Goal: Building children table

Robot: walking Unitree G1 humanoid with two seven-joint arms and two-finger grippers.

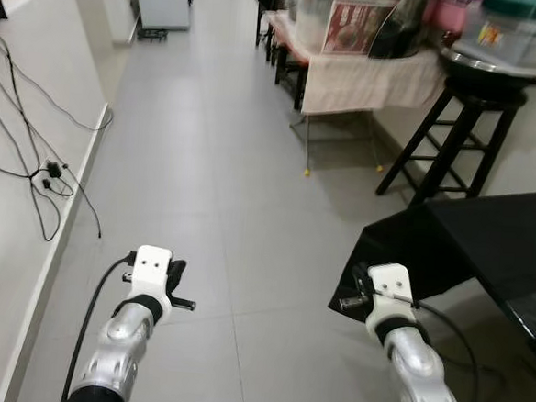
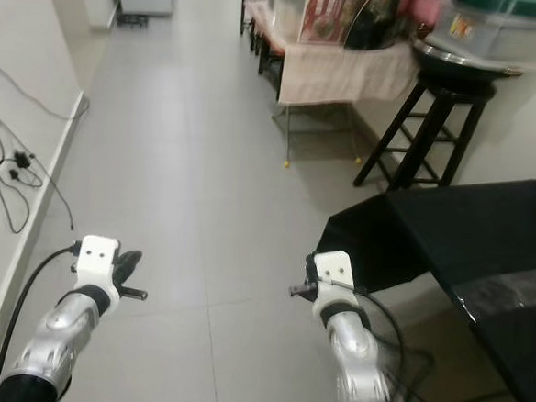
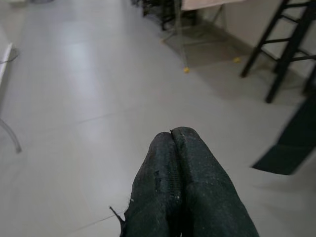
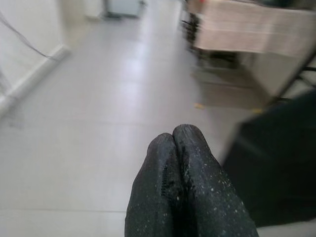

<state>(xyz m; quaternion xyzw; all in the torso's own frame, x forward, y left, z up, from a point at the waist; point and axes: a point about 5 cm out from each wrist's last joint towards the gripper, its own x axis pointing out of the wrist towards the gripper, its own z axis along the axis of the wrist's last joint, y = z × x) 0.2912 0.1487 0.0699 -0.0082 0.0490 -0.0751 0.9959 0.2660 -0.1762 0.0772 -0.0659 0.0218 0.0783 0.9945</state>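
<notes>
Parts of two tables can be made out in these frames. Both arms are held out low over a grey tiled floor point(image 1: 216, 161). In the left wrist view my left gripper point(image 3: 171, 132) is shut, its two black fingers pressed together with nothing between them. It also appears beside its white wrist block in the left eye view, left gripper point(image 1: 177, 270). My right gripper point(image 4: 172, 134) is shut and empty as well, and its arm point(image 1: 397, 325) hangs close to the corner of a black-draped table point(image 1: 505, 236).
A black stool point(image 1: 466, 132) carrying a pan and tubs stands ahead on the right. Behind it is a cluttered table with a beige cloth point(image 1: 368, 79). Cables and a plug strip point(image 1: 54, 172) trail along the left wall. A wide strip of floor runs ahead between them.
</notes>
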